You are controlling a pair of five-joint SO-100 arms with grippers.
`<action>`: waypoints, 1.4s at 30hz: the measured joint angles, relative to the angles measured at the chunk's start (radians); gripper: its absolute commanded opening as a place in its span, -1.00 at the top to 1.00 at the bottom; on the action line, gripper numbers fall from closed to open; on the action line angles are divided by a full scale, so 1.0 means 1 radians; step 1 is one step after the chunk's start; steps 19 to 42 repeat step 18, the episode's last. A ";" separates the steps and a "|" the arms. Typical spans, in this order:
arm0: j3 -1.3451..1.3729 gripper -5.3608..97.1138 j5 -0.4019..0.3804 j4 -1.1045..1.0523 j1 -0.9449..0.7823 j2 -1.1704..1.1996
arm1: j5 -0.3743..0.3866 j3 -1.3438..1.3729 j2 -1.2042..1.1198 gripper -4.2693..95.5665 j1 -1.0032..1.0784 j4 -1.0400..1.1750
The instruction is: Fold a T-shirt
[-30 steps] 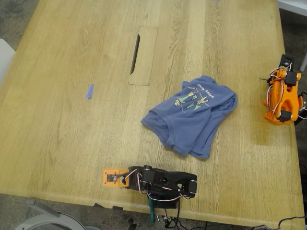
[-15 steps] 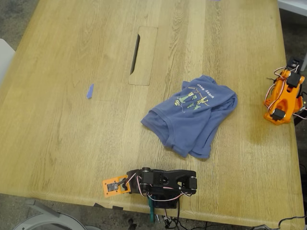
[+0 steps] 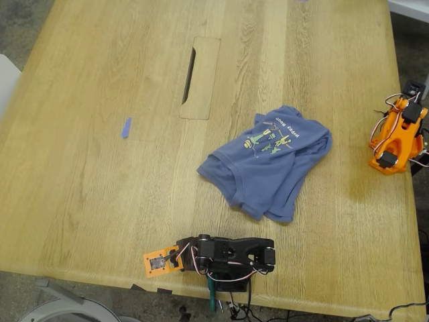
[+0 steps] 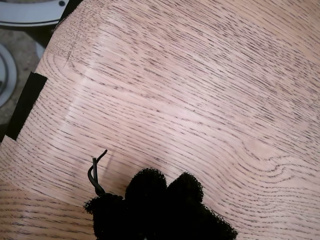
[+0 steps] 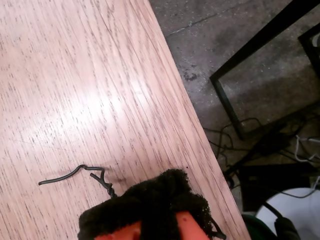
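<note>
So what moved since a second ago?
The black arm at the table's near edge swung its orange tip slightly toward that edge. The orange arm at the exterior view's right tucked back toward the table's edge. The crumpled slate-blue cotton T-shirt and small blue tape scrap stayed put.

- The slate-blue, short-sleeved cotton T-shirt [image 3: 267, 164] lies in a soft, crumpled heap on the wooden counter [image 3: 94, 194].
- It sits a bit toward the exterior view's right, in the middle part of the counter.
- Its print faces up: little green, yellow and white cartoon figures with a line of tiny text.
- The cloth is bunched and partly doubled over, with wrinkles and thick edges on the side toward the exterior view's bottom.
- Nothing is touching it.
</note>
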 measured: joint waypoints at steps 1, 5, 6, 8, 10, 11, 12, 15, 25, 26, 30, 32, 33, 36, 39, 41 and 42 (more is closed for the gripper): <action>0.000 0.89 0.000 0.000 0.000 0.000 | 0.018 0.000 0.000 0.91 0.002 0.000; 0.000 0.89 0.000 0.002 0.000 0.000 | -0.012 0.000 0.000 0.91 0.003 0.000; 0.000 0.89 0.000 0.002 0.000 0.000 | -0.017 0.000 0.000 0.91 0.003 0.000; 0.000 0.89 0.000 0.002 0.000 0.000 | -0.025 0.000 0.000 0.91 0.003 0.000; 0.000 0.89 0.000 0.002 0.000 0.000 | -0.026 0.000 0.000 0.91 0.003 0.000; 0.000 0.89 0.000 0.002 0.000 0.000 | -0.026 0.000 0.000 0.91 0.003 0.000; 0.000 0.89 0.000 0.002 0.000 0.000 | -0.026 0.000 0.000 0.91 0.003 0.000; 0.000 0.89 0.000 0.002 0.000 0.000 | -0.026 0.000 0.000 0.91 0.003 0.000; 0.000 0.89 0.000 0.002 0.000 0.000 | -0.026 0.000 0.000 0.91 0.003 0.000; 0.000 0.89 0.000 0.002 0.000 0.000 | -0.026 0.000 0.000 0.91 0.003 0.000; 0.000 0.89 0.000 0.002 0.000 0.000 | -0.026 0.000 0.000 0.91 0.003 0.000; 0.000 0.89 0.000 0.002 0.000 0.000 | -0.026 0.000 0.000 0.91 0.003 0.000; 0.000 0.89 0.000 0.002 0.000 0.000 | -0.026 0.000 0.000 0.91 0.003 0.000; 0.000 0.89 0.000 0.002 0.000 0.000 | -0.026 0.000 0.000 0.91 0.003 0.000; 0.000 0.89 0.000 0.002 0.000 0.000 | -0.026 0.000 0.000 0.91 0.003 0.000; 0.000 0.89 0.000 0.002 0.000 0.000 | -0.026 0.000 0.000 0.91 0.003 0.000; 0.000 0.89 0.000 0.002 0.000 0.000 | -0.026 0.000 0.000 0.91 0.003 0.000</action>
